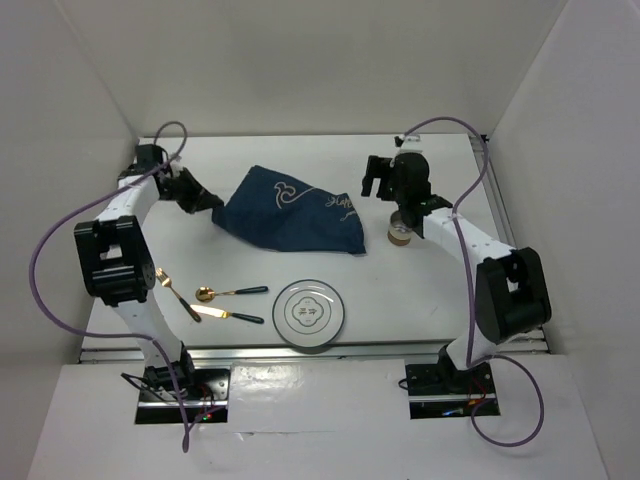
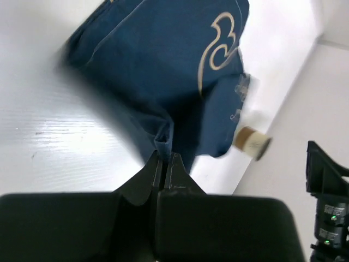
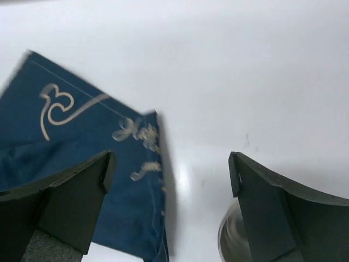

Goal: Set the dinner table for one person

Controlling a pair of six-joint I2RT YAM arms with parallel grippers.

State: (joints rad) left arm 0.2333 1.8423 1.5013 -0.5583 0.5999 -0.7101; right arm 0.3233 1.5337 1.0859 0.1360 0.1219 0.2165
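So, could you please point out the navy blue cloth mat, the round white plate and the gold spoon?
Navy blue cloth mat [image 1: 290, 215]: top external view, fabric's middle.
Round white plate [image 1: 311, 314]: top external view, centre.
Gold spoon [image 1: 232, 292]: top external view, mid-handle.

The left arm and right arm are built alike: slim white links joined by bulky, rounded black joint housings, each rising from a small black base block on a silvery plate. A purple cable loops loosely along each arm, and thin coloured wires gather at the bases. The left gripper and right gripper carry matte black, wedge-shaped fingers with flat inner faces
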